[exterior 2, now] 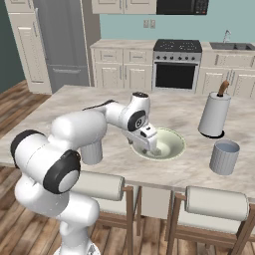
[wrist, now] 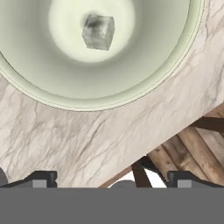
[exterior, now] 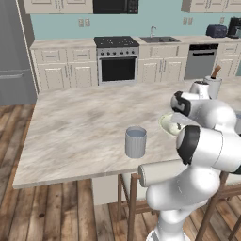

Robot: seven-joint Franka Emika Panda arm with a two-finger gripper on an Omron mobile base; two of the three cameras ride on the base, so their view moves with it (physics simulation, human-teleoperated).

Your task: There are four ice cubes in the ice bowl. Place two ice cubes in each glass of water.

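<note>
Clearly the hand (exterior 2: 151, 144) hangs released over the near rim of the ice bowl (wrist: 131, 94), while one ice cube (wrist: 98, 31) sits at upper centre. Descending here, its fingers could strike the rim and tip the bowl off the counter (exterior: 80, 127).

A pale marbled tabletop (exterior: 80, 127) fills the middle of the kitchen, with padded wooden stools (exterior 2: 214, 206) tucked along its near edge. The floor (exterior: 52, 212) is warm wood planking. Cream cabinets (exterior: 66, 68) run along a teal wall (exterior: 122, 26), broken by a black-fronted stove (exterior: 117, 61) and a dishwasher (exterior: 201, 61) (a sink (exterior: 159, 40) sits between them). A grey fridge (exterior: 14, 52) stands at the left, and a microwave (exterior: 115, 5) hangs above the stove.
</note>
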